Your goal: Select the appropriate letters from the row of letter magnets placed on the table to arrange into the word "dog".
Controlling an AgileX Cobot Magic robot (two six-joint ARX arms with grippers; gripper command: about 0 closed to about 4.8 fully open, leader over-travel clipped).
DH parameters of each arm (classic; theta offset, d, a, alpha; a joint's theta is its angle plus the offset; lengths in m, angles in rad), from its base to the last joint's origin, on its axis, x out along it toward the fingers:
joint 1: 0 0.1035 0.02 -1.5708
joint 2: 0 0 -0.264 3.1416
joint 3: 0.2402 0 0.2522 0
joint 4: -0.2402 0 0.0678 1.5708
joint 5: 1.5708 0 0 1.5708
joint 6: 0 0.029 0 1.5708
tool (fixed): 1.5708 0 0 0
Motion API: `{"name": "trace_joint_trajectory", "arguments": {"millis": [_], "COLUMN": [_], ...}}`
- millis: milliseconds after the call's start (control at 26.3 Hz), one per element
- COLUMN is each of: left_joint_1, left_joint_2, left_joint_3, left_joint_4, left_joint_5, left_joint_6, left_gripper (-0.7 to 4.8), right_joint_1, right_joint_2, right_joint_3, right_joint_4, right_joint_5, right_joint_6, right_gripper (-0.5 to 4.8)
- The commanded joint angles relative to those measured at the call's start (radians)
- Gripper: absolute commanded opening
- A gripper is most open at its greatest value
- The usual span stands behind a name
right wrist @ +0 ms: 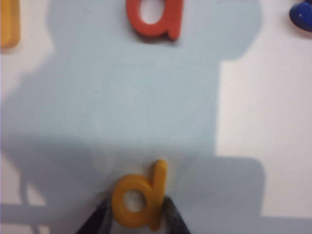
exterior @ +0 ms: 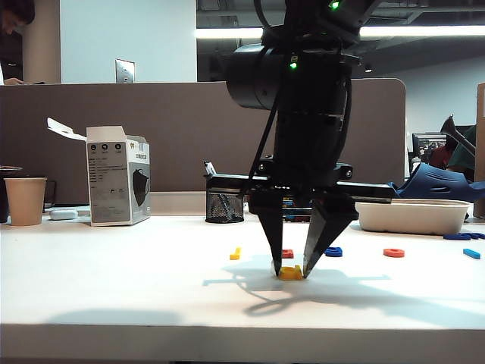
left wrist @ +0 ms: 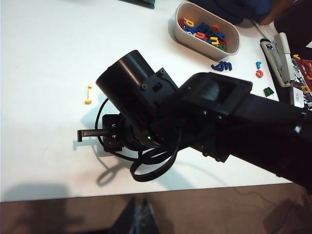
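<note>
Yellow "d" (right wrist: 139,197) lies flat on the table (exterior: 114,280) between the right gripper's (exterior: 290,271) parted fingertips. Left gripper closed. Far right, a white tray (left wrist: 234,41) holds colourful letters.

**What the views leave hidden or unclear**

In the exterior view the right gripper's fingertips stand either side of the yellow "d" (exterior: 290,274), so most of it shows between them, and the squarish red-orange letter (exterior: 287,253) behind is partly covered. The right wrist view is soft: the picture's edge cuts off that letter (right wrist: 154,19), the thin yellow letter (right wrist: 9,23) and the dark blue letter (right wrist: 302,15). The left gripper appears only as a blur; the right arm (left wrist: 204,122) blocks the left wrist view.
</note>
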Motion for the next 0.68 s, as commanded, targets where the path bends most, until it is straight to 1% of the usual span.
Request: {"name": "trace_joint_trajectory", "arguments": {"millis": [38, 114, 190, 380, 533, 685], "left_joint_1": [-0.002, -0.002, -0.002, -0.002, -0.002, -0.002], "left_joint_2": [-0.002, -0.002, -0.002, -0.002, -0.002, -0.002], "left_joint_3": [0.002, 0.002, 0.002, 0.002, 0.002, 0.002], "left_joint_4": [0.002, 0.002, 0.002, 0.002, 0.002, 0.002], "left_joint_5": [-0.007, -0.007, -0.007, -0.007, -0.006, -0.007], "left_joint_6": [0.001, 0.001, 0.001, 0.001, 0.001, 0.001], "left_gripper": [-0.05, -0.05, -0.05, -0.05, -0.05, -0.05], "right_joint_1": [0.003, 0.003, 0.003, 0.003, 0.003, 0.003], "right_joint_2": [0.0, 0.0, 0.0, 0.0, -0.001, -0.003], "right_joint_3": [0.002, 0.003, 0.004, 0.005, 0.005, 0.005], "right_joint_4": [-0.008, -0.009, -0.01, -0.021, -0.023, -0.028], "right_joint_5": [0.0, 0.0, 0.0, -0.008, -0.016, -0.019], "right_joint_6": [0.005, 0.005, 0.005, 0.004, 0.004, 0.004], "right_gripper": [1.27, 1.34, 1.82, 1.87, 2.13, 2.13]}}
